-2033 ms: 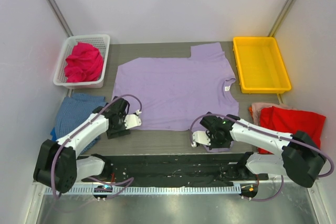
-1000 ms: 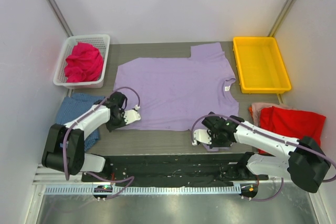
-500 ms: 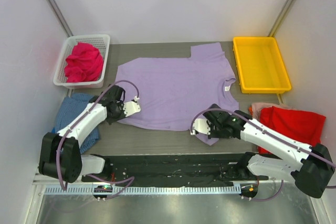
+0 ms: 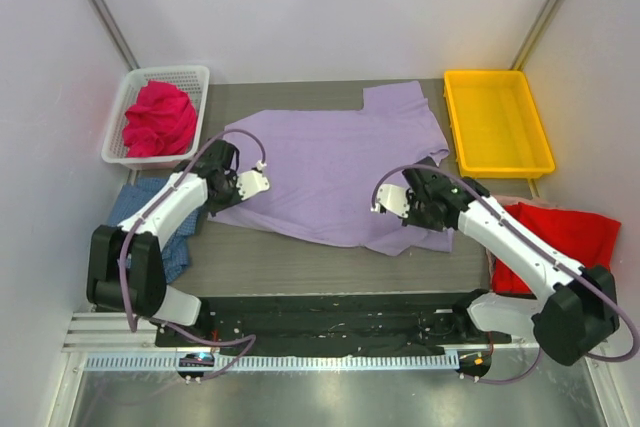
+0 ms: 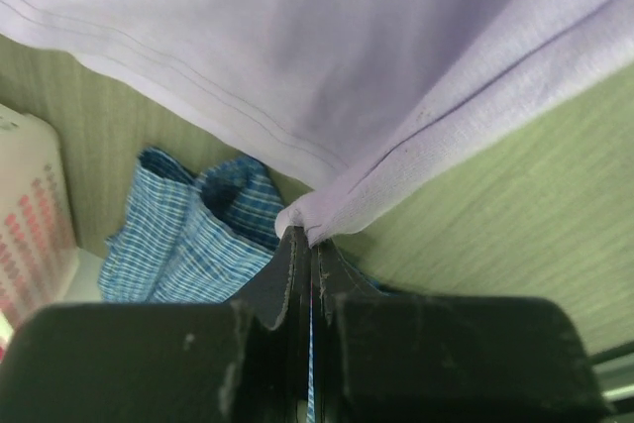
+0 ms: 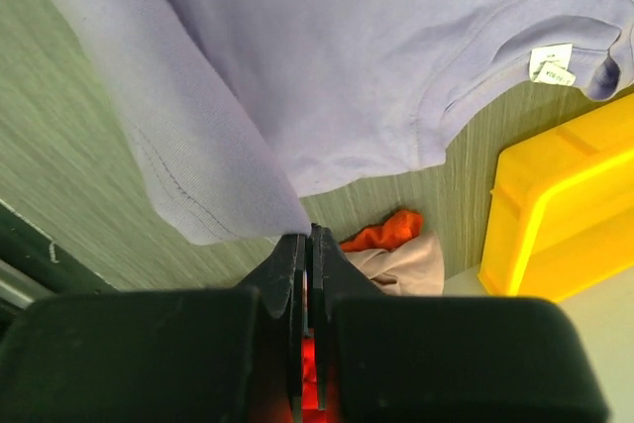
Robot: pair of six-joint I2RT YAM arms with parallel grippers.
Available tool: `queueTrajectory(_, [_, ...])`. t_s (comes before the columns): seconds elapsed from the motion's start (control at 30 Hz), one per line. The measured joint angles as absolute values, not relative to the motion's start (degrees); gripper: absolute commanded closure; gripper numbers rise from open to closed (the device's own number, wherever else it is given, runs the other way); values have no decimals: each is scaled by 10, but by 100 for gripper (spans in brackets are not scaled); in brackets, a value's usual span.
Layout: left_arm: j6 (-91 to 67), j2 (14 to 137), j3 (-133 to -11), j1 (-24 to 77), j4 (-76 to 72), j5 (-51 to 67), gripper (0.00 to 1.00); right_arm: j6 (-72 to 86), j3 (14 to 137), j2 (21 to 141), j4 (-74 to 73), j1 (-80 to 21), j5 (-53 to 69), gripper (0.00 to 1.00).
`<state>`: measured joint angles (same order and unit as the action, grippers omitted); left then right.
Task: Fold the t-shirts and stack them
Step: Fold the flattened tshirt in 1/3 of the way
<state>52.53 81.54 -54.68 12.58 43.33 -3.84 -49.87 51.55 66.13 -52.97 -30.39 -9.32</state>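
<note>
A large lavender t-shirt (image 4: 330, 172) lies spread across the table's middle, its near edge lifted. My left gripper (image 4: 222, 191) is shut on the shirt's near left hem corner (image 5: 302, 223). My right gripper (image 4: 424, 209) is shut on the near right sleeve edge (image 6: 297, 215), which hangs up off the table. A blue checked t-shirt (image 4: 140, 217) lies crumpled at the left, also seen under the left gripper (image 5: 188, 235). A red t-shirt (image 4: 560, 232) sits at the right on a beige cloth (image 6: 401, 264). A magenta-pink t-shirt (image 4: 158, 119) fills the basket.
A white mesh basket (image 4: 195, 77) stands at the back left. A yellow tray (image 4: 497, 122) stands at the back right, its corner close to the shirt's collar (image 6: 555, 195). Bare table shows in front of the lifted shirt edge.
Both grippers have moved away from the near edge toward the back, carrying the lavender shirt's near corners with them. The shirt's near edge has risen and folded inward.
</note>
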Motion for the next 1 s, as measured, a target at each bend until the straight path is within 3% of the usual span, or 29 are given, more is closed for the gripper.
queueTrajectory(0.37, [527, 916, -621, 115, 418, -34, 100, -538, 606, 791, -504, -238, -65, 99])
queueTrajectory(1.0, [545, 957, -642, 77, 418, -34, 100, -558, 757, 931, -497, -194, -54, 99])
